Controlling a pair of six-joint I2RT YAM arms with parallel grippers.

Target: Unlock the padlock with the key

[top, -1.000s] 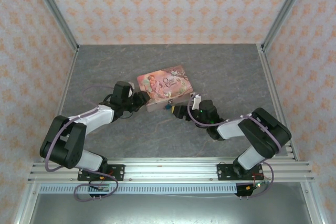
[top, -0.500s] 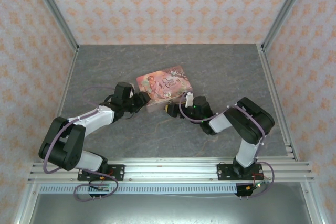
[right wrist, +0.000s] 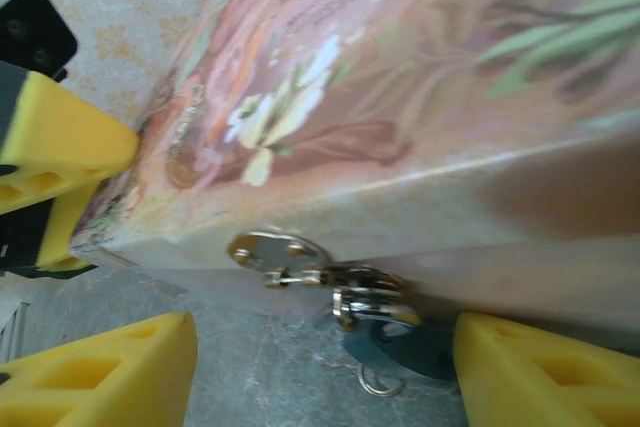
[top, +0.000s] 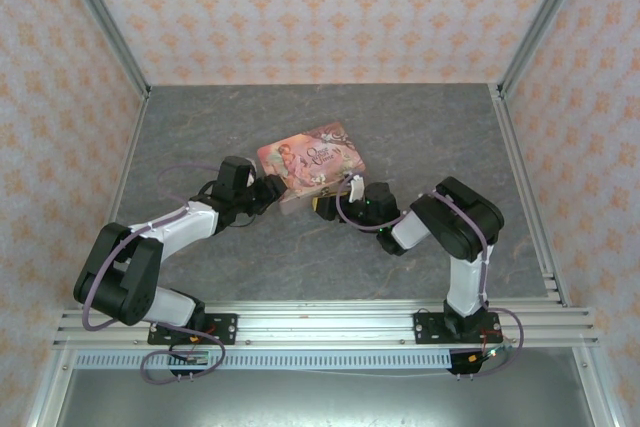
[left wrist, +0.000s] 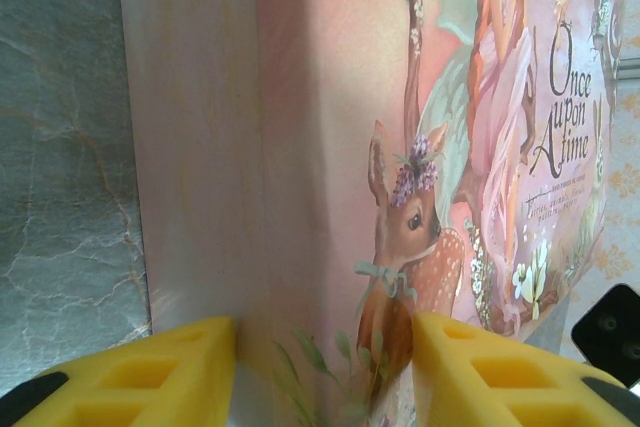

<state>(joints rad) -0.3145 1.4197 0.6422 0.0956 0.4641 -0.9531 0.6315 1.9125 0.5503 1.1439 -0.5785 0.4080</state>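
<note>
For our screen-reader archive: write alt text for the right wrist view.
A small blue-teal padlock hangs from a silvery hasp on the side of a pink illustrated tin, seen close up. The right hand's yellow fingers sit wide apart below, either side of the padlock.

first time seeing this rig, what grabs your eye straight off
The pink illustrated tin lies mid-table, with both arms reaching in to it. The left hand clamps the tin's left end between yellow fingers. The right hand hangs open, a finger on either side of a small teal padlock that dangles from the tin's silvery clasp.
</note>
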